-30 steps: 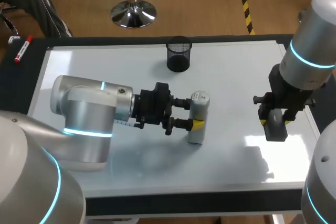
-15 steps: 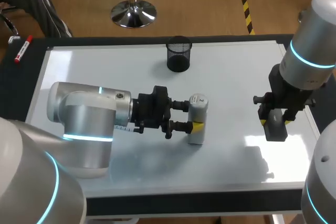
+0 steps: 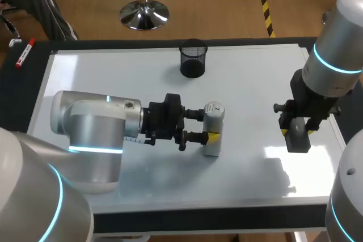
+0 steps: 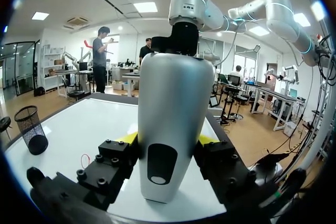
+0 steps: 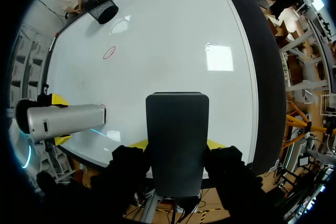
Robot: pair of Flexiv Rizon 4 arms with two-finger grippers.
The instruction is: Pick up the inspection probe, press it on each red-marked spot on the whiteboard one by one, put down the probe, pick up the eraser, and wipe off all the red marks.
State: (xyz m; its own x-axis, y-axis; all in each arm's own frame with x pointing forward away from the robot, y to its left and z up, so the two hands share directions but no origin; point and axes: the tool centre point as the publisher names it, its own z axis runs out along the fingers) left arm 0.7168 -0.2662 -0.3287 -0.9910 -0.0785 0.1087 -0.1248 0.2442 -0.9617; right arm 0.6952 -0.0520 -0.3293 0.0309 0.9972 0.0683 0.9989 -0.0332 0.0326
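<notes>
Your left claw (image 3: 205,124) is clamped on the probe (image 3: 213,128) from two sides, about halfway down its silver body. It holds the probe upright over the middle of the whiteboard (image 3: 255,83). That grip leaves the lower end free to meet the board, which fits the pressing step. In the right wrist view that end sits right at a small red mark (image 5: 103,111).

Your right claw (image 3: 297,134) is closed on the black eraser (image 3: 298,140) above the board's right side, well apart from the probe. I judge it is parked there ready for wiping and out of the left arm's way. A red ring (image 5: 109,52) lies between the probe and the mesh cup (image 3: 193,58), apart from both, so nothing there is wiped yet.

You cannot settle whether the probe's end actually touches the board. The head view hides the end under the probe's own body, and the left wrist view shows it between the fingers but doesn't make contact clear. The red marks do not show in the head view at all. The small mark is partly covered, so its shape is unclear, and more marks could lie under the left arm.
</notes>
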